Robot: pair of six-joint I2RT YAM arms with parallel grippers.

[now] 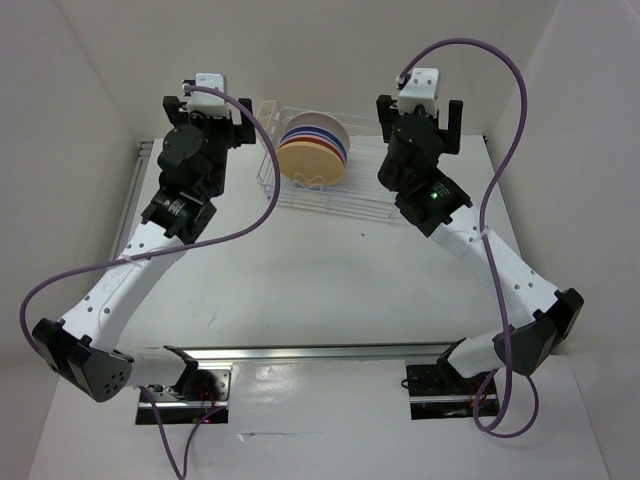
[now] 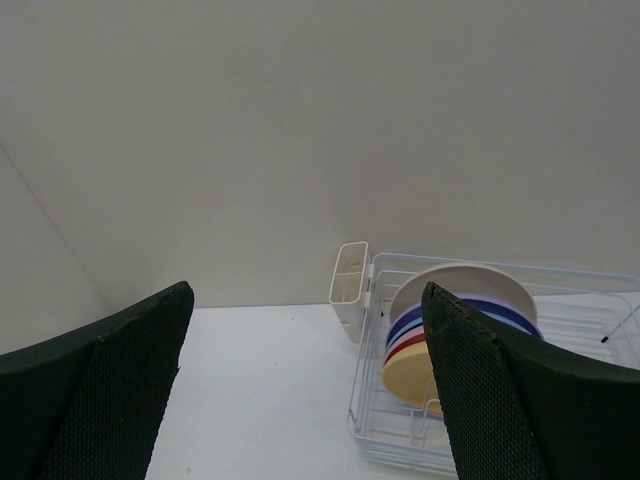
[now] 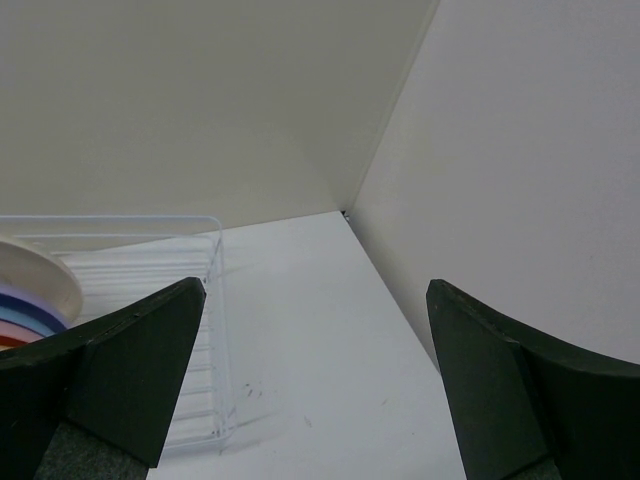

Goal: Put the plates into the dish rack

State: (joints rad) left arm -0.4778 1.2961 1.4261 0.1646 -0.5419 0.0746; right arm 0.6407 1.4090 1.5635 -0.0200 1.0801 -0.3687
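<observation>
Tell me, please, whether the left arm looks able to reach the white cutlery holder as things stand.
Probably yes: the cutlery holder stands just ahead of the left arm's open jaws, slightly right, with only bare table between.

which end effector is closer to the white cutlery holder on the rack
Left. The left end effector is just beside the small white cutlery holder; the right end effector is past the white wire rack's opposite end.

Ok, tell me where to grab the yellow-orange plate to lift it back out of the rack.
Probably its upper rim, from above: the yellow-orange plate stands on edge in the dish rack, lower part among the wires, other plates close behind, top edge exposed.
</observation>
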